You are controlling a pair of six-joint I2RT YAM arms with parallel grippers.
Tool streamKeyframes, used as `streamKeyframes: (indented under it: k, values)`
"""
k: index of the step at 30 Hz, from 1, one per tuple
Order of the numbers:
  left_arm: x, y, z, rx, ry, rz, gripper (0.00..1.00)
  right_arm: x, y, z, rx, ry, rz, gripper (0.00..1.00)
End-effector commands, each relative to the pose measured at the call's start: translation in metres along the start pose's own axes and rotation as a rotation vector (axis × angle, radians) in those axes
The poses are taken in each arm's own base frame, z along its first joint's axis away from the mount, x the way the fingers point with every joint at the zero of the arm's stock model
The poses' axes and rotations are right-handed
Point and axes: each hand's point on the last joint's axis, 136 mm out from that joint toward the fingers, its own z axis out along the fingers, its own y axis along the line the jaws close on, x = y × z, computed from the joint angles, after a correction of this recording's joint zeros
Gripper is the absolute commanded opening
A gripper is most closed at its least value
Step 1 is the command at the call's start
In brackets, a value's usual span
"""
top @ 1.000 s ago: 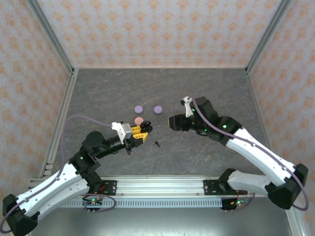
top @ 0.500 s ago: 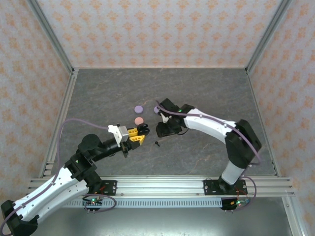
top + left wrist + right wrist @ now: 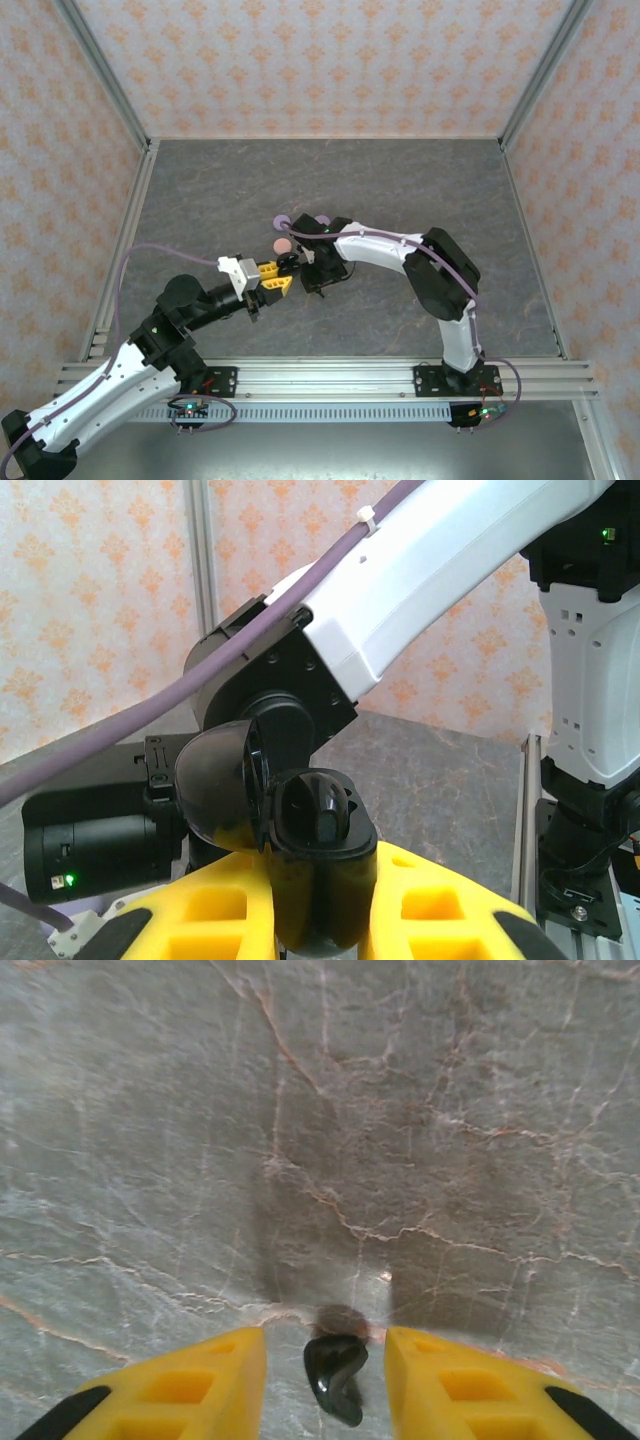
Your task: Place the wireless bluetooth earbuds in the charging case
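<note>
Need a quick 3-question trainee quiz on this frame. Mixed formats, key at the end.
1. True or false: the black case gripped by the left end effector has its lid open.
2. Pick one: what does the right end effector straddle on the table?
A. a pink earbud
B. a black earbud
C. a lilac earbud
3. Fill the gap: in the top view, the round case lying nearest the left end effector is ____ in colour.

Key: 1 true; 2 B; 3 pink.
</note>
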Motion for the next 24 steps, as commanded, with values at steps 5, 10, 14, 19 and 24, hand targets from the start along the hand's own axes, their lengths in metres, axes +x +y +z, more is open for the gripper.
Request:
streamKeyframes:
  k: [5,10,14,19,24]
  values:
    - [-0.001,0.001,-0.002,-0.014,-0.011,0.024,0.0,0.007,0.002,0.006,0.01,0.054,-0.017,0.33]
    - [-0.001,0.002,-0.002,-0.016,-0.012,0.025,0.0,0.014,0.002,0.011,0.015,0.083,-0.026,0.31]
    - [-0.001,0.003,-0.002,-0.022,-0.011,0.026,0.0,0.018,0.003,0.016,0.015,0.1,-0.031,0.28]
    - [-0.003,0.003,-0.002,-0.024,-0.013,0.025,0.0,0.018,0.003,0.021,0.013,0.099,-0.031,0.24]
    - [-0.003,0.003,-0.002,-0.026,-0.012,0.025,0.0,0.01,0.007,0.017,-0.009,0.045,-0.027,0.21]
